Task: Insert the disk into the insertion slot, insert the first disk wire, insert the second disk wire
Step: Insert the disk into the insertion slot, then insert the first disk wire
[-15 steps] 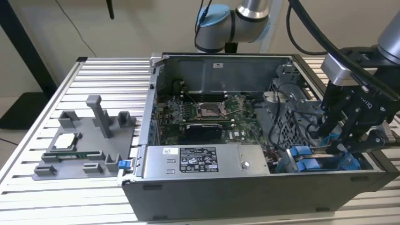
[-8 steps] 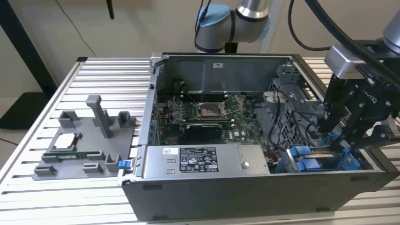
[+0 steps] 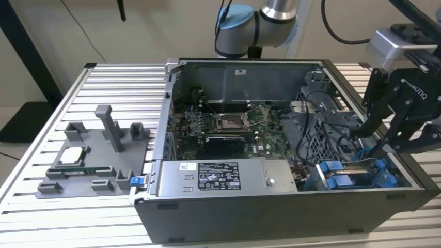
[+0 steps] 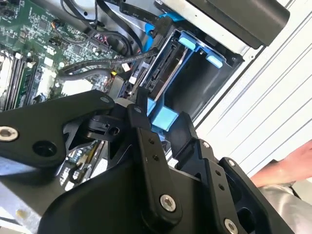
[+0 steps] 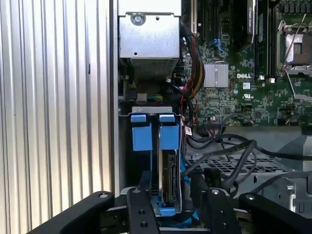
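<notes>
— Locating silver-grey rectangular disk (image 5: 168, 165), clipped in bright blue plastic frame.
— Found edge-on inside grey sheet-metal insertion slot (image 5: 141, 136), directly between fingers of black gripper (image 5: 171, 178).
— Clamped?
— No, spread apart.

The case (image 3: 276, 219) stands on the table (image 3: 117, 77), a parts tray (image 3: 91, 142) at the exterior view's left of it. Inside, the slot (image 3: 336, 178) lies at the exterior view's right of the power supply (image 3: 220, 178); the disk (image 5: 168, 178) sits in it, the gripper (image 3: 375, 142) just above.

Silver arm (image 3: 279, 10) with blue joint cap (image 3: 231, 19), matte black gripper (image 3: 373, 142) of bolted link plates, silver screws (image 4: 167, 203), seemingly white lettering (image 3: 416, 89)
</notes>
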Available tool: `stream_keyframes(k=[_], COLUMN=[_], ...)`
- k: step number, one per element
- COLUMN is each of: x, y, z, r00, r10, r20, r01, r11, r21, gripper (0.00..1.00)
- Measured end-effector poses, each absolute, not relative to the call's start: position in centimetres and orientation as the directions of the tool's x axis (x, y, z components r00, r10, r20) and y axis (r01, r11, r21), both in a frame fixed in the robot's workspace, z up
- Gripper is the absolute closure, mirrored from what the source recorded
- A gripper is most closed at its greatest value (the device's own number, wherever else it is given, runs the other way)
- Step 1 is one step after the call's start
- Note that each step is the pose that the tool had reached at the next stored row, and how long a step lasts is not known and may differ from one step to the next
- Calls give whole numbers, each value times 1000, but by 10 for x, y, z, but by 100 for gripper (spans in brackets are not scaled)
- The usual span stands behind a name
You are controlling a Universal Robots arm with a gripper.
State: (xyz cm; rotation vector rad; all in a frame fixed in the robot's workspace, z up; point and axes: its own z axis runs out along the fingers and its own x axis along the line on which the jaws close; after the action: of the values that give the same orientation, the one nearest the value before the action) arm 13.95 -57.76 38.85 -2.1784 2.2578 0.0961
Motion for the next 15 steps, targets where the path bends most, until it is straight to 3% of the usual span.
stream_keyframes(k=[6,15], x=[136,129], y=[-570,-550], z=[394,393], r00=[-37,-35], r10=[-998,-998], r20=[-45,-46], r01=[-999,-999], r11=[35,35], r21=[38,-5], gripper=[0,0])
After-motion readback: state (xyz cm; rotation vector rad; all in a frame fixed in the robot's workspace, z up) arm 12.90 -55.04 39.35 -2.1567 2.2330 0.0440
